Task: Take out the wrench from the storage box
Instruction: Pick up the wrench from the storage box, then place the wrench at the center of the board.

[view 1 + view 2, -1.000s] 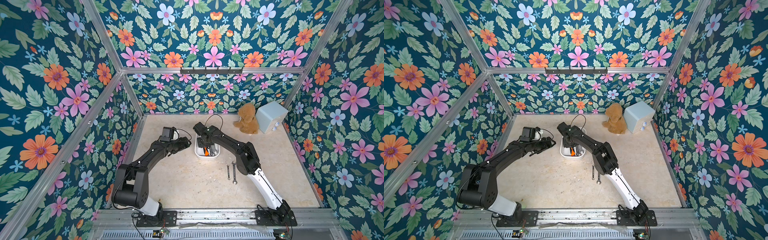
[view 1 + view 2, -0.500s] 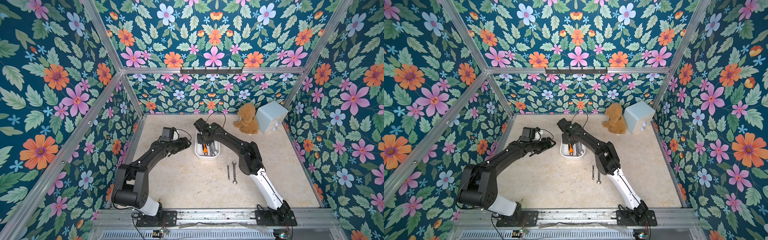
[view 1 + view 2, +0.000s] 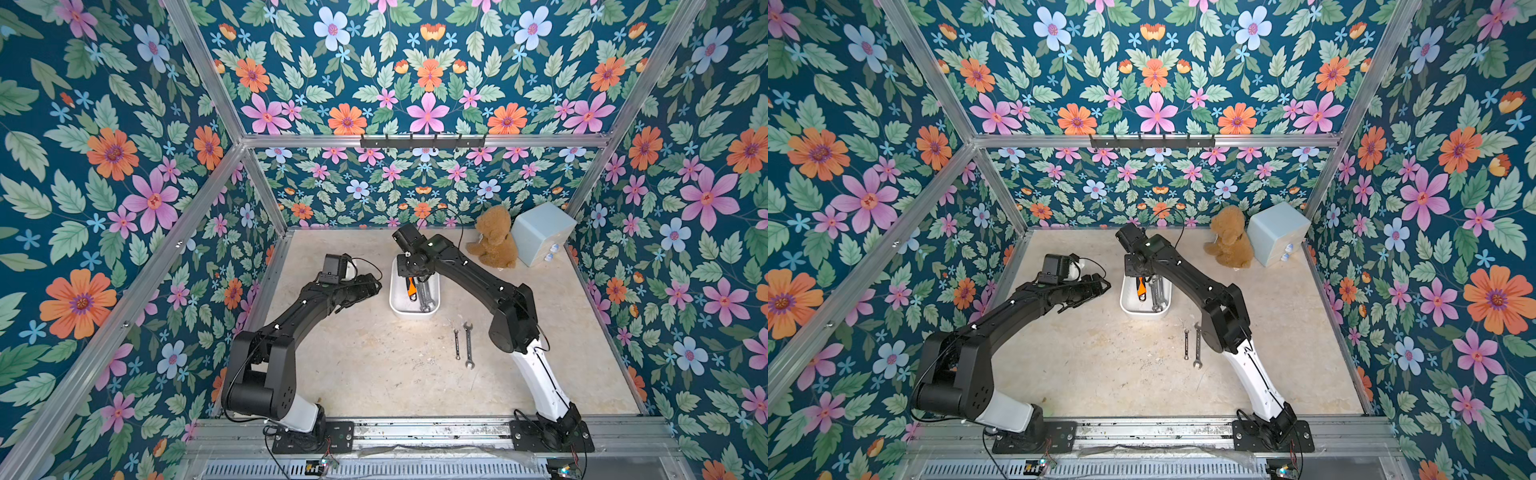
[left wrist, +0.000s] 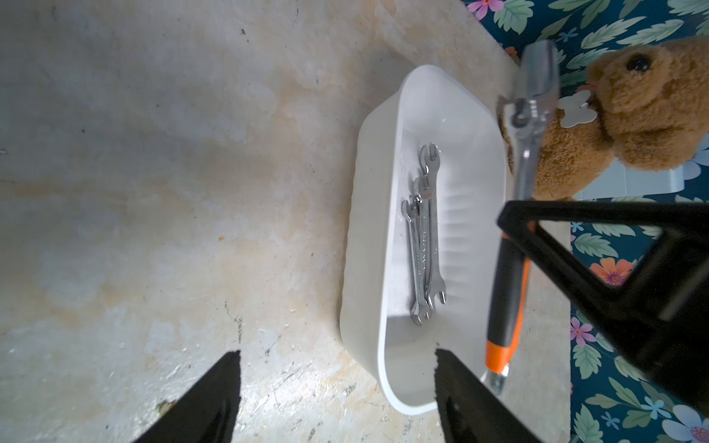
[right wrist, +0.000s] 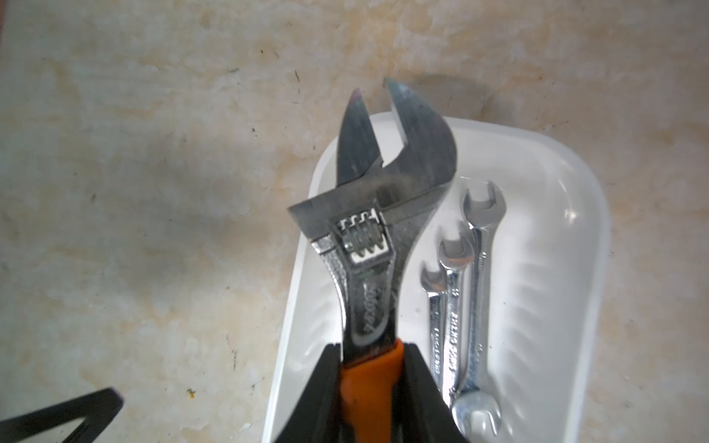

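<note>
The white storage box (image 3: 413, 312) (image 3: 1142, 314) sits mid-table. My right gripper (image 5: 370, 356) (image 3: 409, 270) is shut on the orange-and-black handle of an adjustable wrench (image 5: 383, 184) (image 3: 411, 287) (image 4: 506, 291). It holds the wrench lifted over the box, with the steel head past the far rim (image 5: 575, 184). Three small open-end wrenches (image 5: 456, 307) (image 4: 424, 237) lie side by side inside. My left gripper (image 4: 337, 356) (image 3: 374, 286) is open and empty, just left of the box and near one of its ends (image 4: 383, 345).
Two small wrenches (image 3: 468, 345) (image 3: 457, 344) lie on the table in front of the box, beside the right arm. A brown teddy bear (image 3: 494, 243) and a pale blue cube box (image 3: 540, 232) stand at the back right corner. Flowered walls close in the table.
My right gripper has drawn almost straight up with the adjustable wrench in it, so more of the box's inside shows. The left arm has stayed still.
</note>
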Robot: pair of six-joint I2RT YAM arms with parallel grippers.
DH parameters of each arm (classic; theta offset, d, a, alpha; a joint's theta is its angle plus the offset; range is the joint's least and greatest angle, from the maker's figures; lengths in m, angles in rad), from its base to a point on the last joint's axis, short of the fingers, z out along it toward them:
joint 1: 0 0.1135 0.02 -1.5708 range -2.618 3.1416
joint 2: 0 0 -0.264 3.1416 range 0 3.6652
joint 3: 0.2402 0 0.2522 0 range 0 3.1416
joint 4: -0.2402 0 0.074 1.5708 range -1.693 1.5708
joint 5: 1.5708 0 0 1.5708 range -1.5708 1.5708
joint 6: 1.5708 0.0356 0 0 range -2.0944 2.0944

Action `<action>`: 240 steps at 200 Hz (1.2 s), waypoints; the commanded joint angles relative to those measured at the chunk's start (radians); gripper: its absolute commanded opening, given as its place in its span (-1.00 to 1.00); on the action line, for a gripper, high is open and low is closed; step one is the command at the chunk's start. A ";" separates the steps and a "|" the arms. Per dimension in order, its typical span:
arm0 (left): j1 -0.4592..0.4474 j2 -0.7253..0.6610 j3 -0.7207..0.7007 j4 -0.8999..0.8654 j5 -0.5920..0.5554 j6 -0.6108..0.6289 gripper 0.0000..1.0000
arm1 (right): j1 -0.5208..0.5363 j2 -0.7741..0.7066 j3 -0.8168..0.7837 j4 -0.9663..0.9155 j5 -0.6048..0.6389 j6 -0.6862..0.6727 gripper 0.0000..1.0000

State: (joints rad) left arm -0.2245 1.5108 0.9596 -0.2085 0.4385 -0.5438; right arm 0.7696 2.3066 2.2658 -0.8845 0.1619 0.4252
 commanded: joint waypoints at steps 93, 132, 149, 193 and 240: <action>-0.012 0.006 0.013 0.038 0.024 -0.028 0.65 | -0.099 -0.667 -0.951 0.204 0.044 0.050 -1.00; -0.023 0.030 0.034 0.038 0.042 -0.047 0.65 | -0.151 -0.790 -1.210 0.266 -0.012 0.075 -1.00; -0.027 0.034 0.037 0.037 0.044 -0.050 0.65 | -0.154 -0.790 -1.276 0.298 -0.033 0.076 -1.00; -0.030 0.034 0.034 0.026 0.034 -0.050 0.65 | -0.165 -0.767 -1.385 0.353 -0.035 0.096 -1.00; -0.033 0.047 0.051 0.017 0.033 -0.045 0.65 | -0.168 -0.757 -1.433 0.373 -0.017 0.103 -0.91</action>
State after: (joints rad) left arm -0.2550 1.5501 0.9977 -0.1871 0.4702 -0.5957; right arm 0.6041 1.5463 0.8474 -0.5510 0.1238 0.5140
